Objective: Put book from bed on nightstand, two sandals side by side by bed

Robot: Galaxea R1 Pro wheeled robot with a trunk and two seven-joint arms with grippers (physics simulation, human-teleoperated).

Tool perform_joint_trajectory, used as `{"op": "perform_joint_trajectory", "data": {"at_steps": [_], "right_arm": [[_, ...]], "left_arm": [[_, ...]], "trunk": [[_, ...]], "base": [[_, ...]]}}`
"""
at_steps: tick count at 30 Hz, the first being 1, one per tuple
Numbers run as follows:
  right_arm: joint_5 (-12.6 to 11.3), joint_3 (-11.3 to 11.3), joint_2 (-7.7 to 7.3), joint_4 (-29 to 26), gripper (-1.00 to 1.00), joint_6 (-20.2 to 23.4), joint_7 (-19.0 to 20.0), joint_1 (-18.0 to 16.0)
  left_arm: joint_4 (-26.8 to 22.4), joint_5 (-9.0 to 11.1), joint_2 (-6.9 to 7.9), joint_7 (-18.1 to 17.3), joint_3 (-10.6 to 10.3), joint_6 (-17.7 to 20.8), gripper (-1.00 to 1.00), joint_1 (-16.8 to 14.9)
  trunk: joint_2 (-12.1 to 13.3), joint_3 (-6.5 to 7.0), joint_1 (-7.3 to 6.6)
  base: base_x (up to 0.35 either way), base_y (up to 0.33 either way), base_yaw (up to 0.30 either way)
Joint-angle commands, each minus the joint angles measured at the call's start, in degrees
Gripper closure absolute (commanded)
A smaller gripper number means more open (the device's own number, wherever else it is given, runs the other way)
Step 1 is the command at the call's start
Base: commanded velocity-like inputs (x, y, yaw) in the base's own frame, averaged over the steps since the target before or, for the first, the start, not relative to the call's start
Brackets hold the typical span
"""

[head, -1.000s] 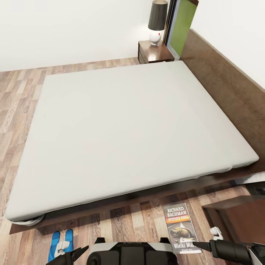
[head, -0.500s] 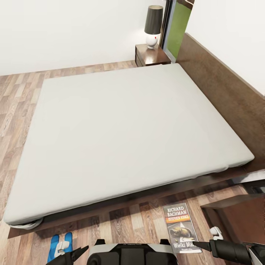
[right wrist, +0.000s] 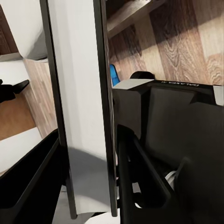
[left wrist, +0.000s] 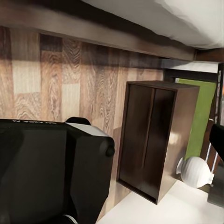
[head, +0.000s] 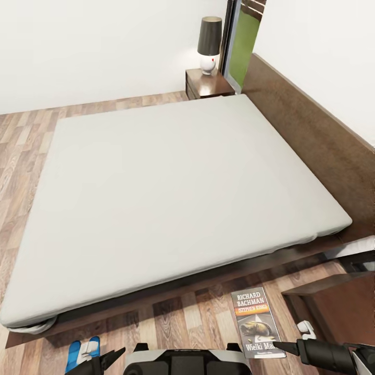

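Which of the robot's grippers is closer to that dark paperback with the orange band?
Right. The right gripper grips the dark paperback with the orange band by its bottom edge; the left gripper sits well away, beside the blue sandals.

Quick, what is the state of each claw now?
Left claw: cannot be told.
Right claw: closed on the book.

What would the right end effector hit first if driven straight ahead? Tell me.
Probably the robot's own black-and-grey trunk: the right end effector, shut on the thick dark-covered paperback book, points straight at it. Depth is unclear.
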Motion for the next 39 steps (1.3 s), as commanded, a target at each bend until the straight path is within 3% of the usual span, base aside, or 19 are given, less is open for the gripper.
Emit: {"op": "perform_joint_trajectory", "data": {"at_steps": [1, 39], "right_arm": [[-0.6, 0.4, -0.11, 0.0, 1.00, 0.5, 0.0, 0.0], [-0.4, 0.4, -0.06, 0.0, 1.00, 0.5, -0.1, 0.0]], "left_arm": [[0.1, 0.6, 0.02, -0.1, -0.5, -0.5, -1.00, 0.0], [0.1, 0.6, 0.02, -0.1, -0.5, -0.5, -1.00, 0.0]], "trunk": [[-0.1, 0.02, 0.03], [-0.1, 3.47, 0.03]], "base": [[0.000, 0.000, -0.079], [0.000, 0.000, -0.070]]}}
